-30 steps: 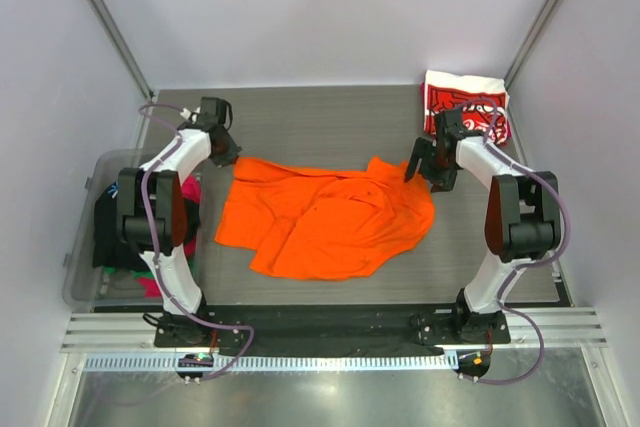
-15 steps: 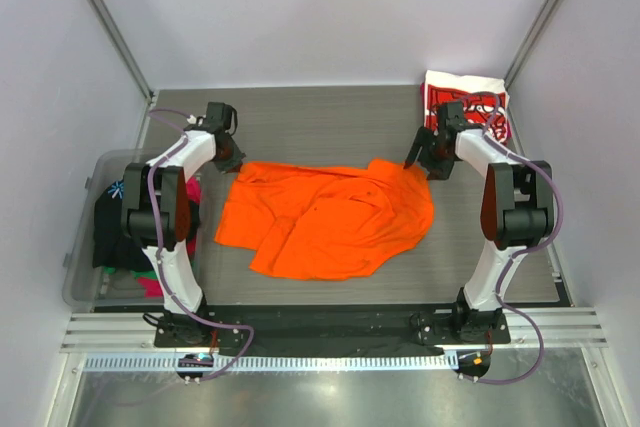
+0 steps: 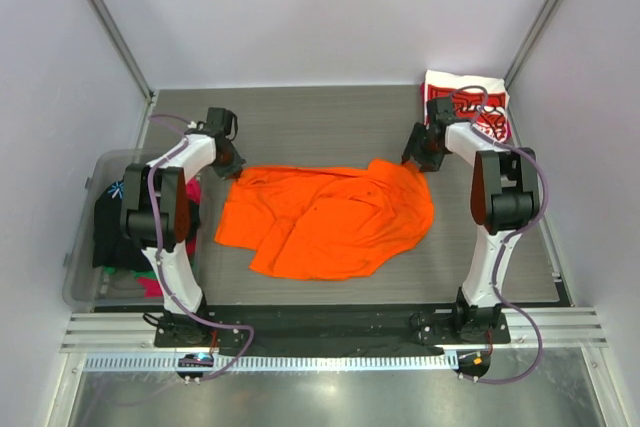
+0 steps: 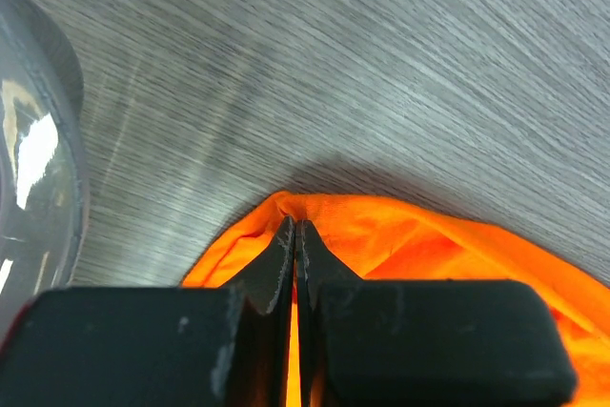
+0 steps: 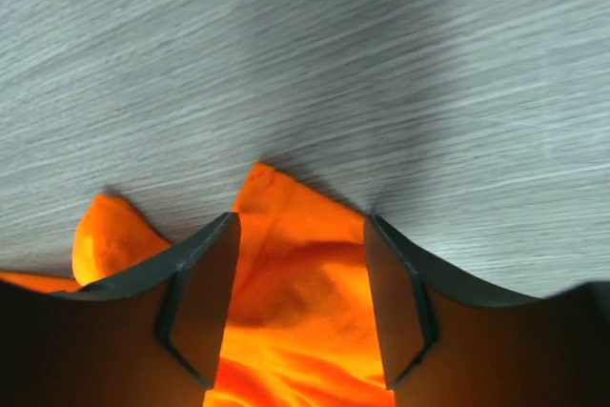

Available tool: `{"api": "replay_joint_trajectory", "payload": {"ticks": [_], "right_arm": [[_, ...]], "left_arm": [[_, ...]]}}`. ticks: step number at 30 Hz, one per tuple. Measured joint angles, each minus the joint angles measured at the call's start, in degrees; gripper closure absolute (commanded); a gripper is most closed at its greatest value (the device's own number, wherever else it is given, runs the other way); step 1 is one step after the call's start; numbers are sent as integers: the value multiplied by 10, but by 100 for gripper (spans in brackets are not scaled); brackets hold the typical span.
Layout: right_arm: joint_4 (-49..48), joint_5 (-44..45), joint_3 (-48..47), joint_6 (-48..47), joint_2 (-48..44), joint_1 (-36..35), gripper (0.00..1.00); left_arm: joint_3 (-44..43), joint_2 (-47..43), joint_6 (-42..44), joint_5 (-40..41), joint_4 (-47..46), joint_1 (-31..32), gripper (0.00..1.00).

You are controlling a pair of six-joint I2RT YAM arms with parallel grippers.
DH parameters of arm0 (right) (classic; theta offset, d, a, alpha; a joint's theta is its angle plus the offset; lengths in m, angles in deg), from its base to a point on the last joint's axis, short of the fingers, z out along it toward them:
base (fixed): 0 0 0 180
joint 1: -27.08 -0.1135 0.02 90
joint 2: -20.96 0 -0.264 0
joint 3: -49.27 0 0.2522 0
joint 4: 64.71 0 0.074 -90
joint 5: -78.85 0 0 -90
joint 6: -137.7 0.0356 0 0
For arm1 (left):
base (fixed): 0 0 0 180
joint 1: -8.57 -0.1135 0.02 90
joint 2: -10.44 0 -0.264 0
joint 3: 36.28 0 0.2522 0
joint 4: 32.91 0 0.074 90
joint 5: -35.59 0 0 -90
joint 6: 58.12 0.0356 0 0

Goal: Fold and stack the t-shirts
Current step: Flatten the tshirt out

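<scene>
Item 1. Plain bright orange t-shirt (image 3: 325,217) of soft cloth, unfolded and rumpled, lying flat at the middle of the grey brushed table (image 3: 320,117). Its wrinkles and overlapping flaps are heaviest toward 3 o'clock.

Item 2. Red-and-white t-shirt with white script (image 3: 465,102), folded into a compact rectangle at about 1 o'clock on the table. It sits against the far right corner, apart from the orange cloth.

Item 3. Left gripper (image 3: 228,159), at the 10 o'clock corner of the bright orange t-shirt. In the left wrist view the fingers (image 4: 276,259) are pressed together to a thin slit, with the shirt's orange edge (image 4: 381,235) pinched at their tips.

Item 4. Right gripper (image 3: 412,152), at the shirt's 2 o'clock corner. In the right wrist view the gripper (image 5: 300,221) has its fingers spread wide, straddling a pointed orange fold (image 5: 295,283) without clamping it.

Item 5. Clear plastic bin (image 3: 85,247), at 9 o'clock beside the table's left edge, holding black (image 3: 110,232) and pink (image 3: 150,284) garments in a loose heap.
</scene>
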Motion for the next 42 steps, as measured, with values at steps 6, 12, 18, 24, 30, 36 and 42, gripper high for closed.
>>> {"api": "replay_joint_trajectory", "payload": {"ticks": [6, 12, 18, 24, 30, 36, 42], "right_arm": [[0, 14, 0, -6, 5, -30, 70], [0, 42, 0, -5, 9, -56, 99], [27, 57, -14, -6, 8, -59, 99], [104, 75, -103, -12, -35, -59, 99], [151, 91, -200, -18, -179, -58, 99], [177, 94, -251, -21, -336, -57, 99], [191, 97, -266, -47, -483, -57, 99]], "left_arm": [[2, 0, 0, -3, 0, 0, 100], [3, -10, 0, -3, 5, 0, 100], [0, -51, 4, -8, 36, 0, 100], [-44, -137, 16, -26, 74, 0, 100], [-107, -246, 18, -44, 105, 0, 100], [-161, -341, 15, -81, 130, 1, 100], [-202, -442, 16, -121, 116, 1, 100]]}}
